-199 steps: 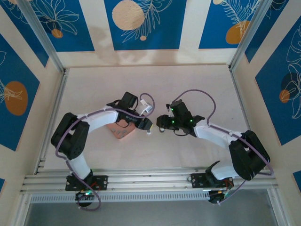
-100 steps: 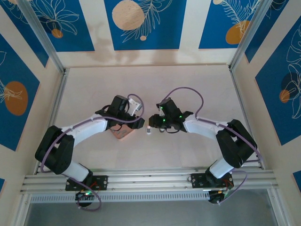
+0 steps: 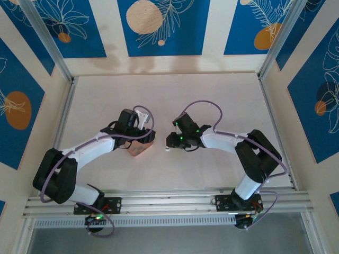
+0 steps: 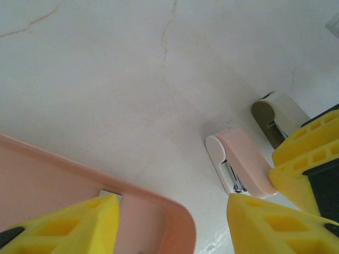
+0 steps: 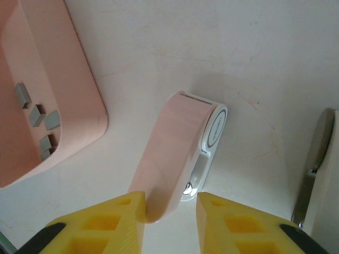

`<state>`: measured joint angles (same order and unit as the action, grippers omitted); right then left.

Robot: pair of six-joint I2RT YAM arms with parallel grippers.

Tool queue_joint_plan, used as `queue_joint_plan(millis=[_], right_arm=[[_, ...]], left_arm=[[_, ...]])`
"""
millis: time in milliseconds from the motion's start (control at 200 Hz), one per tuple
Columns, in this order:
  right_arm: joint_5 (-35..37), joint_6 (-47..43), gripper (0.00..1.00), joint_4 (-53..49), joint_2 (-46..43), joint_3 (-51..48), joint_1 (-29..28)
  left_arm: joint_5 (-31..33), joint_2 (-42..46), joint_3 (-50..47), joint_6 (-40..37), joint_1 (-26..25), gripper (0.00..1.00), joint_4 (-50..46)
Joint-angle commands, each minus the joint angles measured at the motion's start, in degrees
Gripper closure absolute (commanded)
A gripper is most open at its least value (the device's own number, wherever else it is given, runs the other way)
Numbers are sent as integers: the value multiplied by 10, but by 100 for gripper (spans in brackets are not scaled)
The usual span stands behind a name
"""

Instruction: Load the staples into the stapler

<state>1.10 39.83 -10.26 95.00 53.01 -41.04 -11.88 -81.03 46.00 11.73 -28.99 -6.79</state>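
The stapler (image 5: 180,143) is being secured: the right gripper (image 5: 170,203) flanks it, grip unclear; the left gripper (image 4: 172,211) is held open over the tray (image 4: 53,169), staples (image 5: 37,114) next

Right gripper (image 3: 169,142) has shifted left along the counter (image 3: 212,100), arm stretched further. Its fingers (image 5: 106,222) now straddle the stapler (image 5: 175,148), apparently touching it. Left gripper (image 3: 146,134) has pulled back left over the tray (image 3: 136,151), elbow swung outward.

Pale marbled tabletop (image 3: 212,95), blue floral wall panels (image 3: 159,26) between cream strips, aluminium rails (image 3: 169,200) along near edge
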Motion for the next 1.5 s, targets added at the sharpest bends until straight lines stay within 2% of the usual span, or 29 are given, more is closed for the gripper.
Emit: queue_joint_plan(millis=[0,455,715,1070,1275,1496], right_arm=[[10,-17,69,-60,18,15,-7],[62,-13,73,-184,85,57,-17],[73,-12,75,-197,90,61,-17],[103,-45,57,-250,34,157,-21],[132,-35,49,-298,52,205,-37],[123,-23,45,-338,108,264,-49]], left_arm=[[5,12,-10,10,8,44,10],[7,14,-13,9,8,44,9],[9,17,-18,9,9,45,12],[35,54,-30,22,9,44,22],[44,68,-38,27,9,43,25],[51,81,-46,27,9,43,26]])
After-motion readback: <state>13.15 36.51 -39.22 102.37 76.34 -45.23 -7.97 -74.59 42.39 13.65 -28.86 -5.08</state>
